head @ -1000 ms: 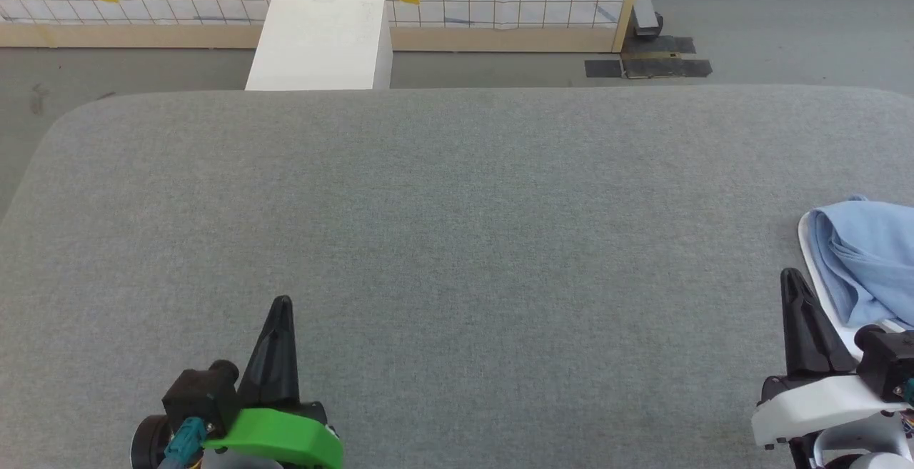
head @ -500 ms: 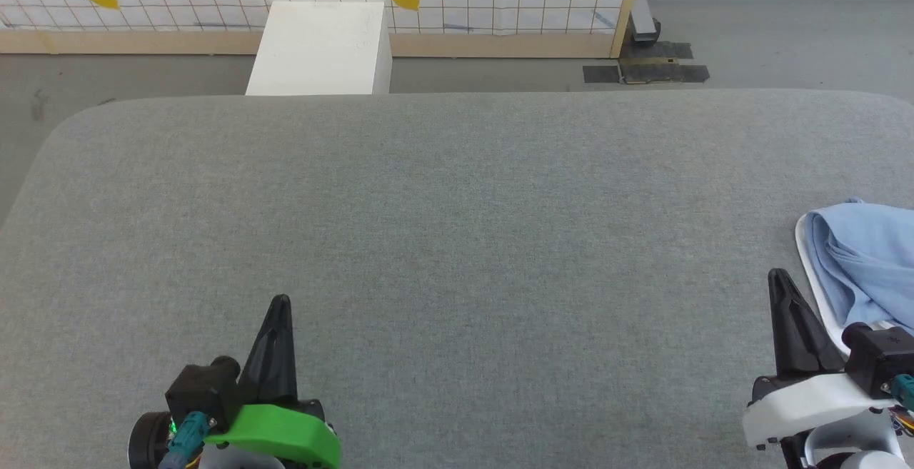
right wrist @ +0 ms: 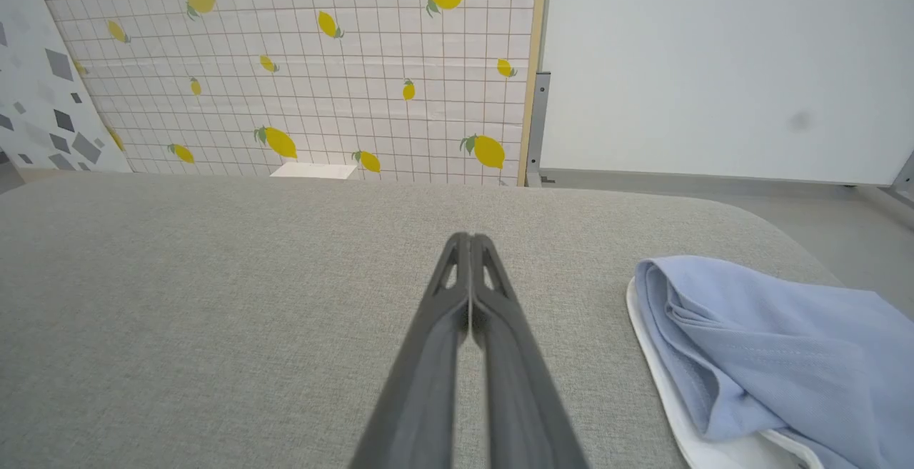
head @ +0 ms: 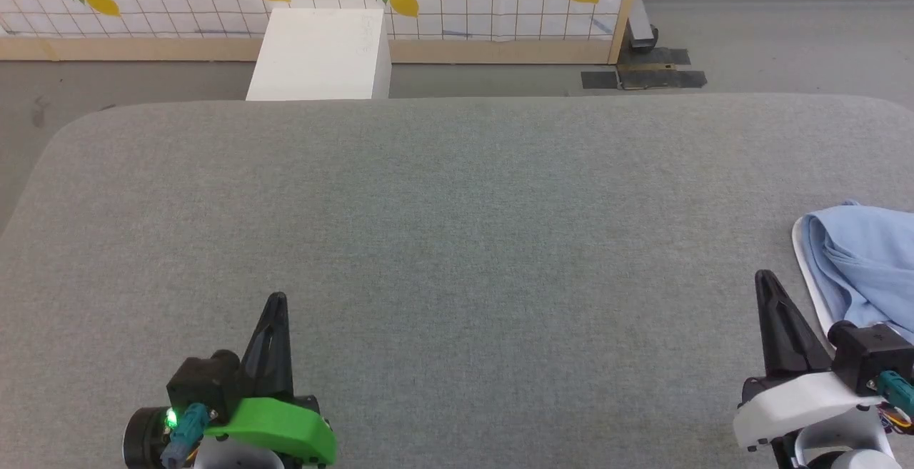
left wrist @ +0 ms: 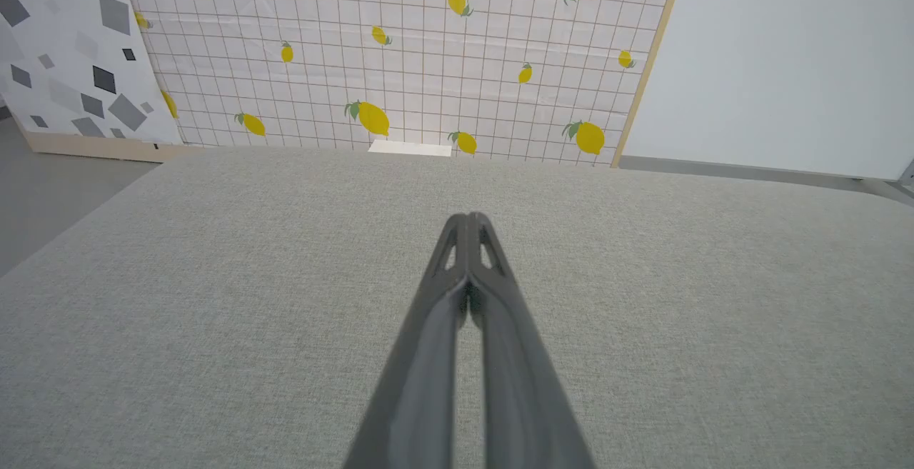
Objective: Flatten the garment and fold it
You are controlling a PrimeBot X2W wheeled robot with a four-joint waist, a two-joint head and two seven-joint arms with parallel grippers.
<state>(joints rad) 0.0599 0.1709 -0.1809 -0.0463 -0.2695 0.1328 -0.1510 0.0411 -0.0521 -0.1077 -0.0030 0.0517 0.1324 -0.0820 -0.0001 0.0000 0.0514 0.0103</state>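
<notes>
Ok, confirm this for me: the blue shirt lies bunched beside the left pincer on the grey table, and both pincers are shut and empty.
One thing is wrong: the blue shirt lies bunched beside the right pincer, not the left pincer, as the head view shows. The rest holds: it is on the grey table, and both pincers are shut and empty.

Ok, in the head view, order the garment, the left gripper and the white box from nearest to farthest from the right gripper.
From the right gripper:
1. Garment, just to its right on the table.
2. Left gripper, far to the left along the table's near side.
3. White box, beyond the table's far edge, to the left.
</notes>
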